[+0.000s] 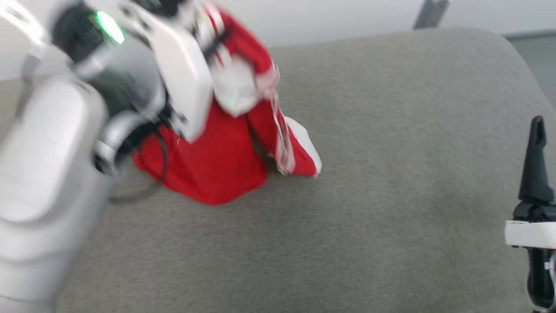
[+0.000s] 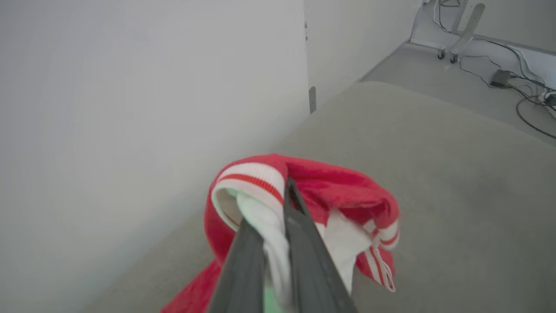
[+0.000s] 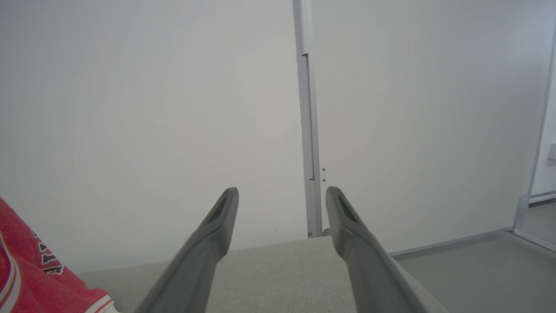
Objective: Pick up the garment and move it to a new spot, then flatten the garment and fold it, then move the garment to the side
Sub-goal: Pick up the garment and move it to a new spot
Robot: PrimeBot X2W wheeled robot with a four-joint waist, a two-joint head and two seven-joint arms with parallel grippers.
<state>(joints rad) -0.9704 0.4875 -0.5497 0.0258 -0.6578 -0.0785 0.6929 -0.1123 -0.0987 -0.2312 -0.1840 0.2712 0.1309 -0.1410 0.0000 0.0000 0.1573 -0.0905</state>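
Observation:
The garment is a red shirt with white sleeves and red-white striped trim. It hangs bunched from the upper left, and its lower hem touches the grey padded surface. In the left wrist view my left gripper is shut on the garment, its two dark fingers pinching white fabric beside a striped cuff. My left arm is blurred and covers part of the shirt. At the lower right, away from the shirt, my right gripper stands open with nothing between its fingers. A red corner of the garment with dark lettering shows at the right wrist view's lower left.
A white wall runs along the far edge of the grey surface, with a vertical grey strip on it. On the floor beyond the surface's end lie cables and a small black box, next to a wheeled stand.

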